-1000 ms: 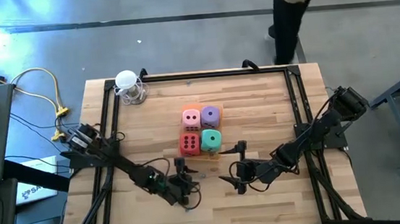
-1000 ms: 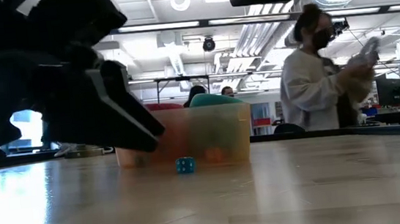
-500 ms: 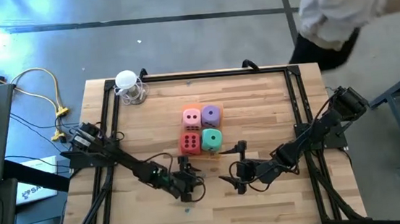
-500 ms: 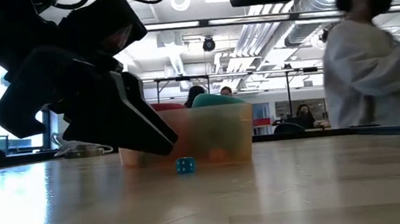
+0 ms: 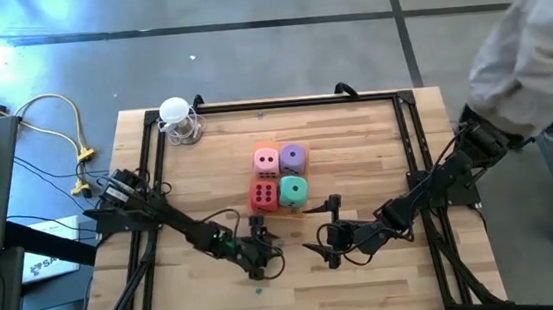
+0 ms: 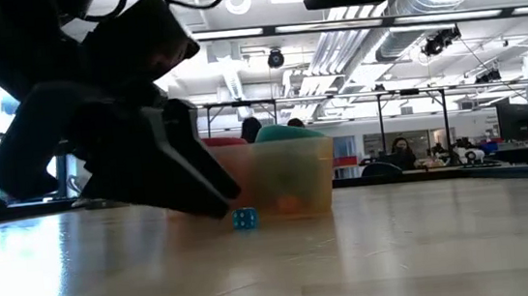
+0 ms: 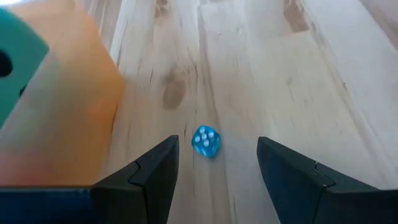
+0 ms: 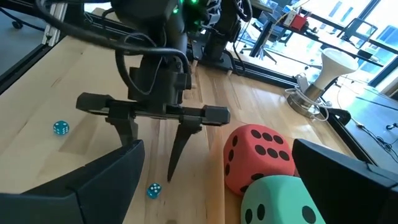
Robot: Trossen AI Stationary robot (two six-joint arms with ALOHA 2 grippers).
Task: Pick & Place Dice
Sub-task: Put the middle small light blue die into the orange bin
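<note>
The four large dice stand in a two-by-two block near the middle of the worktop [image 5: 354, 128]: the pink die [image 5: 265, 160] and the purple die [image 5: 292, 158] in the far row, the red die [image 5: 263, 195] and the teal die [image 5: 293, 191] in the near row, each touching its neighbours. In the left wrist and low views they sit in an orange tray [image 7: 68, 106], so the large dice appear already gathered, and neither arm holds one. The left gripper [image 5: 260, 265] is low over the worktop just in front of the red die. Its fingers [image 7: 155, 168] are set about half apart, pointing down on either side of a small blue die [image 7: 206, 141] without touching it, and nothing is gripped. The step in hand is judged to be lining up on that small die; closing, lifting and placing are not yet done. The right gripper [image 5: 320, 254] waits in front of the teal die, its fingers spread wide and empty. Count: four large dice, one of each colour; one tray; two small blue dice in the right wrist view, the second one [image 8: 60, 127] lying loose well apart from the tray.
</note>
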